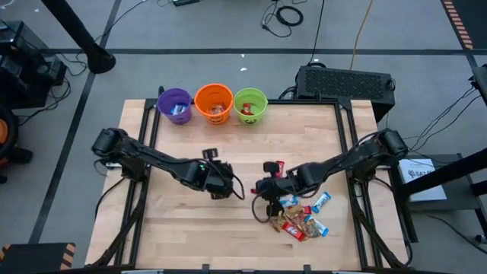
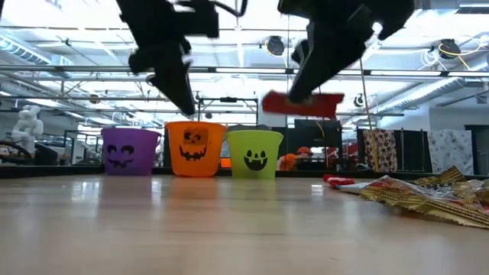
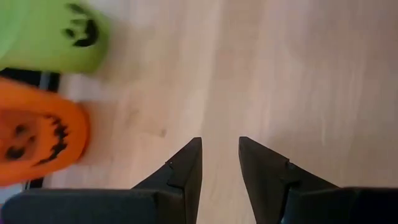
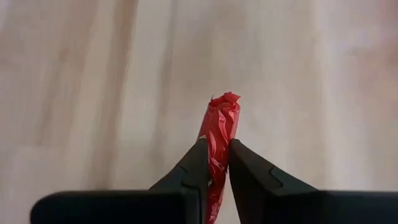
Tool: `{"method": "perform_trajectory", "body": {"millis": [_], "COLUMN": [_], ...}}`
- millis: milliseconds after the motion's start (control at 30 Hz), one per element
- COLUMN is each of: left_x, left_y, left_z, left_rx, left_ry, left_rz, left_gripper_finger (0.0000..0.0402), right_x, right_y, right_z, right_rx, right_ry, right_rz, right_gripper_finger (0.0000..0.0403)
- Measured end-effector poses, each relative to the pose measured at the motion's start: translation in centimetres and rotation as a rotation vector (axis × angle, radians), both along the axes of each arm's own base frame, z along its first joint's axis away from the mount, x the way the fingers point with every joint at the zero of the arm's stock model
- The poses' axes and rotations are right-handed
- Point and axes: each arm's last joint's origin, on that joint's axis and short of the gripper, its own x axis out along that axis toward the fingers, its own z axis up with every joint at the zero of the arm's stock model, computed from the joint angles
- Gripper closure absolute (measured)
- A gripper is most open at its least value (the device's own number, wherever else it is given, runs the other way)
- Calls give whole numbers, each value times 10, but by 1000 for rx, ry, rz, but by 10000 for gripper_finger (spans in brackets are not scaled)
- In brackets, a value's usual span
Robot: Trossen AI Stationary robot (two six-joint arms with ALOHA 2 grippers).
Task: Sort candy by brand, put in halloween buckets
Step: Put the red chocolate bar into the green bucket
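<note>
Three halloween buckets stand in a row at the table's far edge: purple, orange and lime green, each with candy inside. A pile of wrapped candy lies on the table at the near right. My right gripper is above the table's middle, shut on a red candy, which the low view shows well above the tabletop. My left gripper hovers left of it, open, with only bare wood between its fingers. My right gripper pinches the red candy's crinkled wrapper between its two fingers, with one end of the wrapper sticking out past the fingertips. The fingers slant down from the table's right side. The candy is lifted clear and lies about level across the fingers.
The wooden tabletop is bare at the near left and between the arms and the buckets, except for a red candy just beyond my right gripper. A dark keyboard-like box sits beyond the far right corner. Cables run along the table's frame.
</note>
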Motion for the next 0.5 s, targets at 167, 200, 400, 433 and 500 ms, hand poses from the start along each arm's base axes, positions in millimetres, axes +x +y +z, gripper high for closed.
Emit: {"method": "perform_trajectory", "body": {"millis": [167, 200, 400, 433, 500], "left_x": [-18, -23, -43, -44, -48], "left_y": [-7, -9, -16, -18, -21], "left_z": [20, 23, 48, 55, 66], "left_rx": [16, 26, 109, 117, 117], "left_ry": [-99, -110, -255, -304, -365], "left_rz": [0, -9, -28, -34, -64], "left_gripper_finger": [288, 288, 288, 288, 288], "right_x": [-9, -12, -26, -28, -28], "right_y": [-21, -25, -40, -42, -45], "right_z": [37, 45, 79, 84, 92], "right_rx": [-101, -111, -165, -176, -204], "right_ry": [-108, -131, -261, -278, -338], "right_rz": [40, 45, 82, 90, 109], "right_gripper_finger": [353, 353, 353, 353, 353]}}
